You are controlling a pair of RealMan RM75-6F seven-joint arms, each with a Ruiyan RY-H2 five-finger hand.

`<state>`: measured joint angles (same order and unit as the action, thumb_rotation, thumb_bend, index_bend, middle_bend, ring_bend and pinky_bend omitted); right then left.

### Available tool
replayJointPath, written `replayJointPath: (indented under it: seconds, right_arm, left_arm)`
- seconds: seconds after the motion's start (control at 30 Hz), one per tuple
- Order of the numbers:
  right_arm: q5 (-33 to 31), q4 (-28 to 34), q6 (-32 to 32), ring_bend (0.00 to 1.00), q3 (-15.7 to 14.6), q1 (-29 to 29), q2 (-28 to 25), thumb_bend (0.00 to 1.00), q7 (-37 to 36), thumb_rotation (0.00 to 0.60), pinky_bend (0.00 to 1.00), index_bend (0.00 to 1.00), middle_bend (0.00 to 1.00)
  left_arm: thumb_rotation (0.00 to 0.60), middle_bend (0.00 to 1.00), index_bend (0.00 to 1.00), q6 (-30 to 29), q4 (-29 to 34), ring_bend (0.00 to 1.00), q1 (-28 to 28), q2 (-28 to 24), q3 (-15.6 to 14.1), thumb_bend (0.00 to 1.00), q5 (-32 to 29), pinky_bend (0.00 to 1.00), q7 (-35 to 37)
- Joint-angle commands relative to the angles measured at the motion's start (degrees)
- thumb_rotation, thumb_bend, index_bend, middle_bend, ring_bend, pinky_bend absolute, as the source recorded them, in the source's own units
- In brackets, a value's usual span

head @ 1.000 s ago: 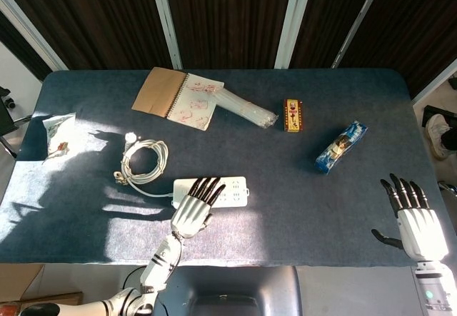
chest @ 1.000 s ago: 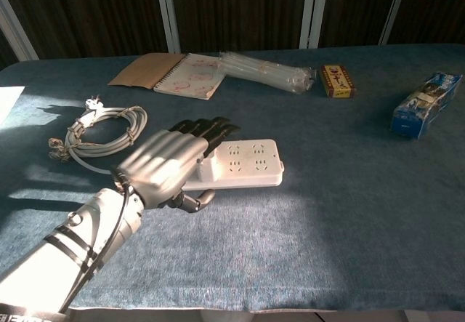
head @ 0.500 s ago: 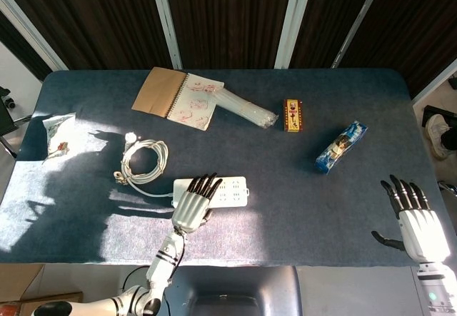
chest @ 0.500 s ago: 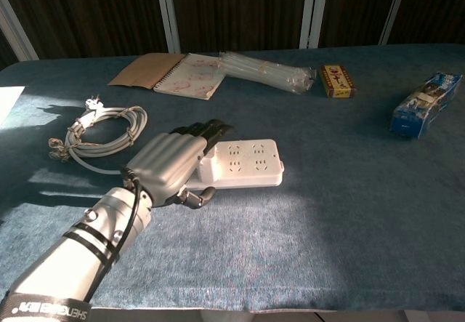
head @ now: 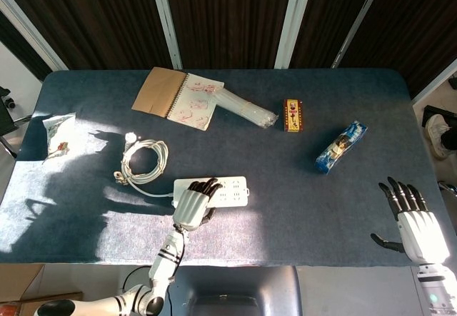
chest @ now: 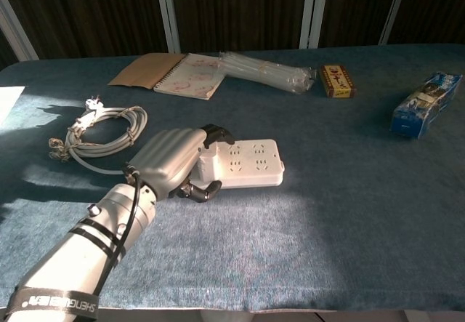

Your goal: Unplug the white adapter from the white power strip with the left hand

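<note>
The white power strip (head: 230, 191) lies flat near the table's front edge, its sockets showing in the chest view (chest: 251, 162). My left hand (head: 194, 203) covers its left end, with the fingers curled down around a raised white block. That block is the white adapter (chest: 209, 165); only its right part shows beyond the palm (chest: 174, 161), and the thumb is tucked under against it. My right hand (head: 414, 223) hovers at the table's front right corner, fingers spread and holding nothing, far from the strip.
The strip's coiled white cable (head: 143, 160) lies just left and behind the hand. Further back are a spiral notebook (head: 177, 96), a clear plastic packet (head: 246, 108), a small yellow-red box (head: 293, 115) and a blue packet (head: 341, 146). A white wrapper (head: 57, 134) sits at the far left.
My left hand's fingers, stretched flat over the strip before, have curled down around its left end, and the wrist has drawn in slightly. My right hand has barely moved.
</note>
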<state>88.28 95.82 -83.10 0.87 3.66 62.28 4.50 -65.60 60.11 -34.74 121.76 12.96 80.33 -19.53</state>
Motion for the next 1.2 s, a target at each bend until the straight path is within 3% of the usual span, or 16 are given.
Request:
replayJointPath:
  seconds: [0.03,0.17,0.33,0.5,0.73,0.93,1.2]
  right_arm:
    - [1.2,-0.7,0.5,0.0,-0.4,0.5,0.3,0.19,0.0,0.6,0.0,0.0,0.0]
    - [5.0,-2.1,3.1,0.0,-2.0,2.4,1.0,0.23,-0.7,0.6,0.0,0.0,0.0]
    - [10.2,-3.6,8.4,0.0,-3.0,7.2,3.1,0.44,0.4,0.6,0.0,0.0,0.0]
    - [12.3,-4.5,16.4,0.0,-2.8,13.6,5.6,0.75,-0.5,0.6,0.0,0.0,0.01]
    - [11.9,-8.1,23.8,0.0,-1.5,20.4,11.9,0.95,-3.3,0.6,0.0,0.06,0.06]
    - [9.3,-12.0,28.4,0.0,-0.6,24.1,18.4,0.98,-4.4,0.6,0.0,0.06,0.06]
    - [7.4,-16.1,29.1,0.0,0.4,26.7,26.1,0.98,-3.9,0.6,0.0,0.06,0.06]
  left_arm:
    - [0.6,0.33,0.29,0.0,0.0,0.31,-0.2,0.1,0.2,0.4,-0.5,0.38,1.0]
    - [0.6,0.35,0.32,-0.1,0.1,0.33,-0.5,-0.1,-0.2,0.42,-0.5,0.41,0.9]
    - [0.6,0.37,0.33,-1.3,0.4,0.35,-0.7,-0.1,-0.8,0.42,0.2,0.43,0.8]
    - [0.6,0.38,0.35,-2.4,0.7,0.36,-0.7,0.0,-1.4,0.42,0.8,0.45,0.5]
    - [0.6,0.39,0.36,-3.4,0.6,0.37,-0.8,0.8,-1.8,0.43,1.1,0.45,-0.3]
    - [0.6,0.39,0.36,-3.6,0.4,0.37,-0.8,1.1,-2.3,0.43,1.2,0.45,0.1]
    - [0.6,0.39,0.36,-4.3,0.1,0.37,-0.9,1.2,-2.1,0.43,1.4,0.46,0.6]
